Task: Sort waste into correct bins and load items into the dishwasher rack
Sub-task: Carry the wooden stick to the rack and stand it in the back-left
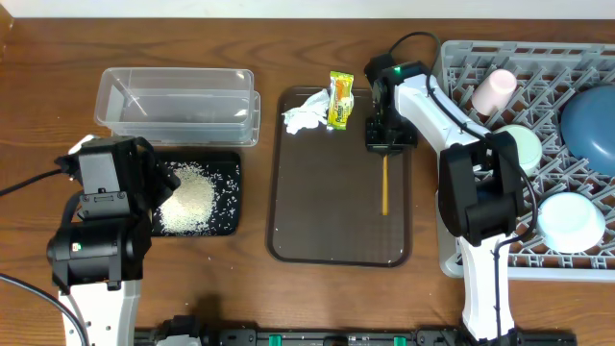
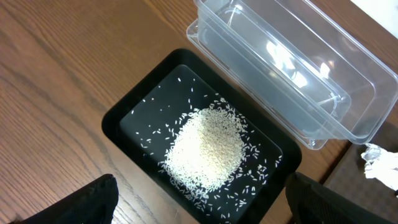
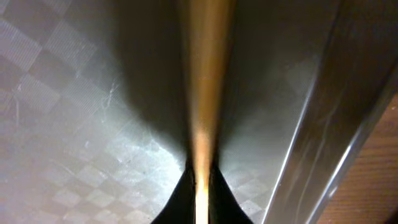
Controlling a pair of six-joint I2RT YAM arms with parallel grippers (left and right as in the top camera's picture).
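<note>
Gripping: the right gripper (image 3: pixel 200 200) is clenched on the far end of the thin orange-yellow stick (image 3: pixel 205 74), which lies flat on the brown flat serving tray (image 1: pixel 317 240), near its right rim.
Slip risk: the hold sits at the very tip, so most of the length hangs free; on lifting, the stick may pivot between the pads or slide out.
Rim risk: the free end could drag along the tray floor or catch the raised rim just beside it.
Left side: the left gripper (image 2: pixel 198 206) is spread wide, holding nothing, above the shallow black rectangular tray (image 2: pixel 124 118) with the heap of small white rice grains (image 2: pixel 208 146); a low pass could scatter grains onto the desk (image 1: pixel 58 115).
Rack risk: the large square grey lattice dishwasher rack (image 1: pixel 452 252) has open gaps, so a thin stick may fall through or wedge; the pale mint bowls (image 1: pixel 572 219), small pink cup (image 1: pixel 493 91) and large dark-blue round plate (image 1: pixel 591 120) crowd the way in.
Far waste: the crumpled white tissue (image 1: pixel 303 113) and yellow-green snack wrapper (image 1: pixel 339 100) lie near the right arm, which could brush them.
Right wrist alone: shows the pinch itself.
Overhead alone: shows the stick's whole length and the rack's load.
Left wrist and overhead: both show loose grains and the bare clear rectangular plastic container (image 2: pixel 348 124).
</note>
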